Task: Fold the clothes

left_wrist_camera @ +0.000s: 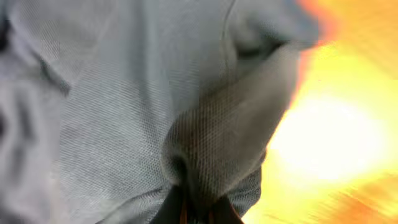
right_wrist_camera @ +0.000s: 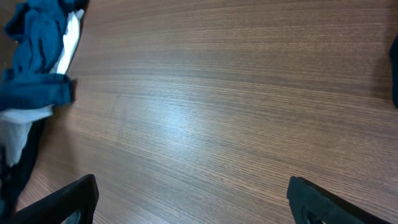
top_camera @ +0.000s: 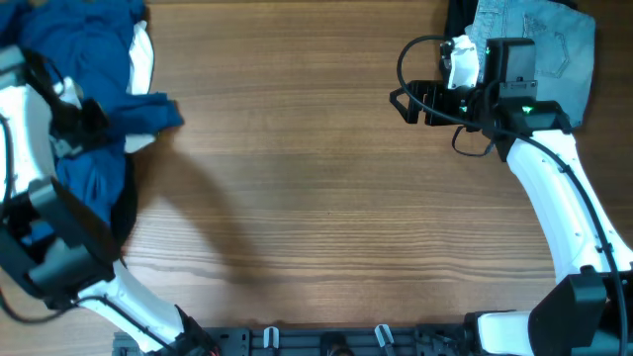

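Note:
A pile of blue clothes (top_camera: 94,59) with a white piece (top_camera: 144,51) in it lies at the table's far left. My left gripper (top_camera: 81,121) is in this pile. In the left wrist view its jaws (left_wrist_camera: 200,210) are shut on a bunched fold of blue-grey knit fabric (left_wrist_camera: 143,106) that fills most of the frame. My right gripper (top_camera: 407,103) hovers at the far right, pointing left, open and empty (right_wrist_camera: 189,199) over bare wood. The blue pile (right_wrist_camera: 37,59) shows in the right wrist view at upper left.
A folded grey-blue garment (top_camera: 549,44) lies at the far right corner behind the right arm. The wooden table (top_camera: 316,198) spans the middle. A dark item (top_camera: 127,213) lies under the pile at the left edge.

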